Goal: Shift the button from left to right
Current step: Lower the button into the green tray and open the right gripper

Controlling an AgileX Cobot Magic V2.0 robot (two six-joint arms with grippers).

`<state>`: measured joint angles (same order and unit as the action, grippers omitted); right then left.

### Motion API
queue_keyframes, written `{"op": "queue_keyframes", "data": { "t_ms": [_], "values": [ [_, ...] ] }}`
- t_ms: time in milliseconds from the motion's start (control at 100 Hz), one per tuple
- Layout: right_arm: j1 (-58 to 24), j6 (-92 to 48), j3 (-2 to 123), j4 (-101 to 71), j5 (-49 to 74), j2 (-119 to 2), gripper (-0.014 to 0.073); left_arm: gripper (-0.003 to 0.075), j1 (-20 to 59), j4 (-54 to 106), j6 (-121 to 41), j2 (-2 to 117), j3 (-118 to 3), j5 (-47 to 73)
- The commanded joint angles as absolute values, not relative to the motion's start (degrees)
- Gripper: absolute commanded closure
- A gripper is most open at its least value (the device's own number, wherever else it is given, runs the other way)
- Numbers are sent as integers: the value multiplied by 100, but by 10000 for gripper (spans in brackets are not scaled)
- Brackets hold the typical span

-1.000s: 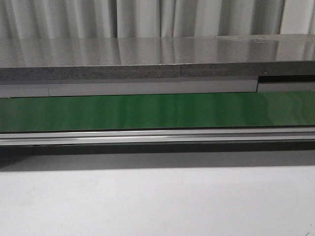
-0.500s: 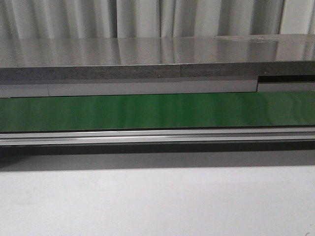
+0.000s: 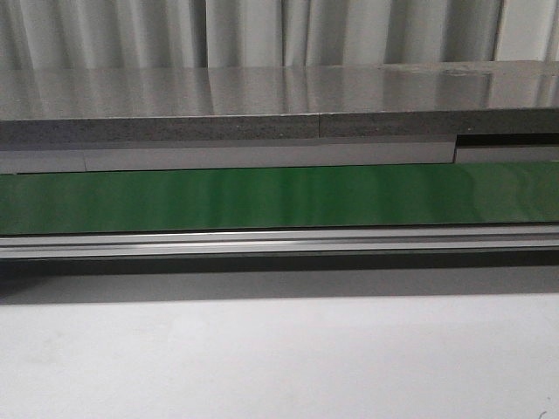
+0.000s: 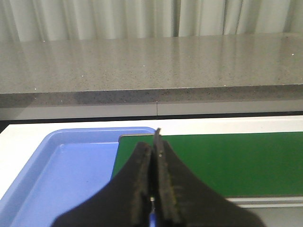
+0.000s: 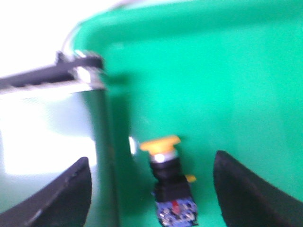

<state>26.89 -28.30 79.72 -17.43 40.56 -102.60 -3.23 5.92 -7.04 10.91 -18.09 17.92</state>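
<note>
We see our right pincer [image 5: 150,189] spread wide around the yellow-capped black push-button [image 5: 168,182] lying on a green tray [image 5: 227,75]; our left pincer [image 4: 152,189] is closed, empty.

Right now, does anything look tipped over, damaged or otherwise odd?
Only the button: in the right wrist view it lies on its side on a green surface, its yellow cap sideways, between the open right gripper's fingers and untouched. No damage is visible. The left gripper is shut on nothing.
</note>
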Motion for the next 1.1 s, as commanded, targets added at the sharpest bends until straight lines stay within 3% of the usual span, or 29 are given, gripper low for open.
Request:
{"op": "queue_keyframes", "data": {
  "t_ms": [0,420,790,1090],
  "values": [
    [2472,-2831,8164,-1994,3704,-9645,52,740,-288,646,-697,1141,-1975,1343],
    [923,-2831,7709,-2436,3242,-8477,53,740,-288,646,-697,1141,-1975,1343],
    [245,-2831,5510,-2465,1945,-6545,53,740,-288,646,-697,1141,-1975,1343],
    [134,-2831,3907,-2540,1628,-4630,53,740,-288,646,-697,1141,-1975,1343]
  ]
}}
